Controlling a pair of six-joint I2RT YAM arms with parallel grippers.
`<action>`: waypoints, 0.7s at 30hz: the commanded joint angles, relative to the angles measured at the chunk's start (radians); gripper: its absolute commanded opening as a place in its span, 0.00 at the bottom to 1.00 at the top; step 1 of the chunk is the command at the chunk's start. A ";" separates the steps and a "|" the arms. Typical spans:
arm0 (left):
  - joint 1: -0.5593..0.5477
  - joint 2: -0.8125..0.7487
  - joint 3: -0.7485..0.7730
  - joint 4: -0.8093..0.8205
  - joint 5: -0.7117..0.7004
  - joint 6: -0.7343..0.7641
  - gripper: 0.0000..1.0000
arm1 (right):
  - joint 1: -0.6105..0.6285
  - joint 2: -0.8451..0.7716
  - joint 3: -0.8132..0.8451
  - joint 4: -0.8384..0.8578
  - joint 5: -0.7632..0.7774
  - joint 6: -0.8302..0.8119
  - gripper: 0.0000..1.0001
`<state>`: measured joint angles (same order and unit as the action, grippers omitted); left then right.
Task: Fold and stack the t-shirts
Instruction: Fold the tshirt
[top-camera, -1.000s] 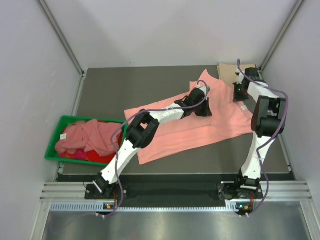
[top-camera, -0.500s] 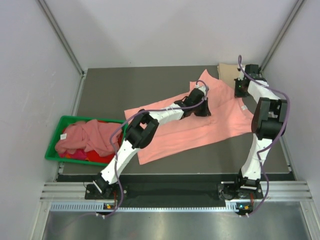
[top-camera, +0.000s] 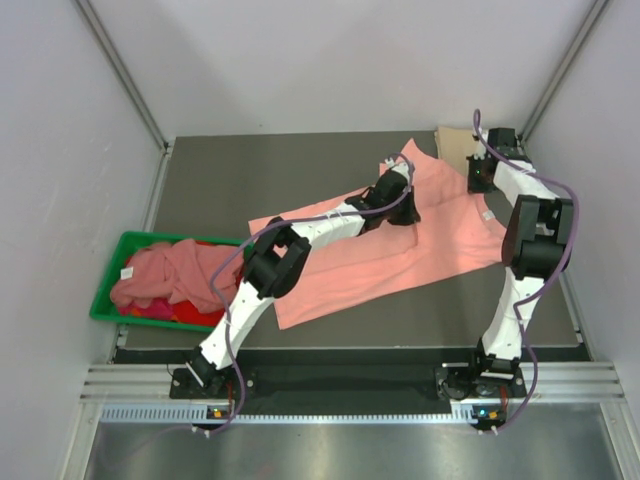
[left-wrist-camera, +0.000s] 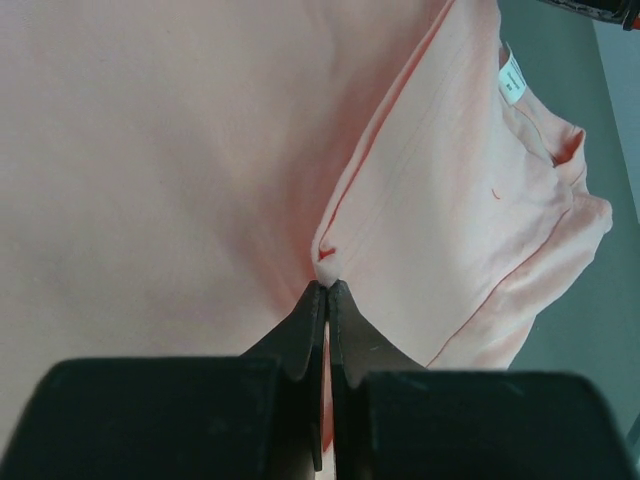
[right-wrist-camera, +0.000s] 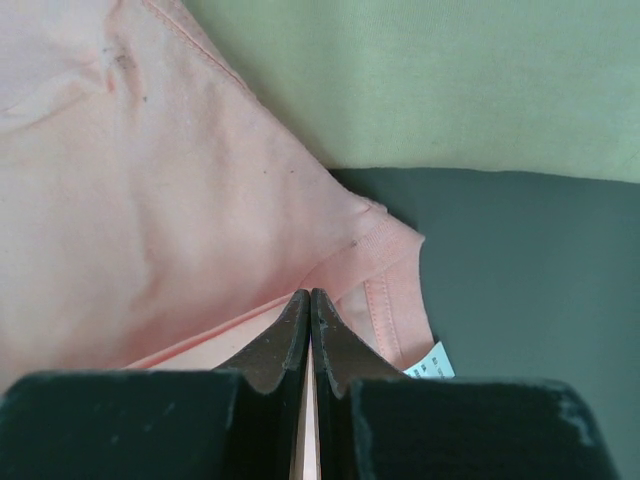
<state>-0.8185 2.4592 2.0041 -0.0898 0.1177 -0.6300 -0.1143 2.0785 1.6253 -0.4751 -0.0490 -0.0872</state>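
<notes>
While the left end effector (left-wrist-camera: 327, 285) pinches the salmon-pink t-shirt (left-wrist-camera: 150, 150), right end effector (right-wrist-camera: 309, 293) closed at its collar, I'd draw the fold evenly.

Nothing is really reading as actual text here. The salmon-pink t-shirt (left-wrist-camera: 200, 150) is showing a small white neck tag (left-wrist-camera: 511, 78) in the left wrist view, but its print is coming out way too tiny to make out. The right wrist view is catching the corner of a white tag (right-wrist-camera: 432, 362) with bluish marks, and those are blurring out too. The pink cloth in the green bin (top-camera: 170, 238) is carrying a white tag (top-camera: 127, 272), also unreadable.
</notes>
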 joint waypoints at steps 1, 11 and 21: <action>-0.002 -0.077 -0.013 0.025 -0.041 0.001 0.00 | 0.016 -0.054 0.030 0.059 -0.003 -0.025 0.00; -0.002 -0.077 -0.036 0.013 -0.070 0.010 0.00 | 0.068 -0.038 0.021 0.142 0.038 -0.106 0.00; -0.004 -0.077 -0.062 0.022 -0.075 0.012 0.00 | 0.135 -0.046 -0.005 0.216 0.103 -0.157 0.00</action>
<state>-0.8192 2.4538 1.9587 -0.0925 0.0574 -0.6289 -0.0109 2.0785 1.6230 -0.3565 0.0143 -0.2081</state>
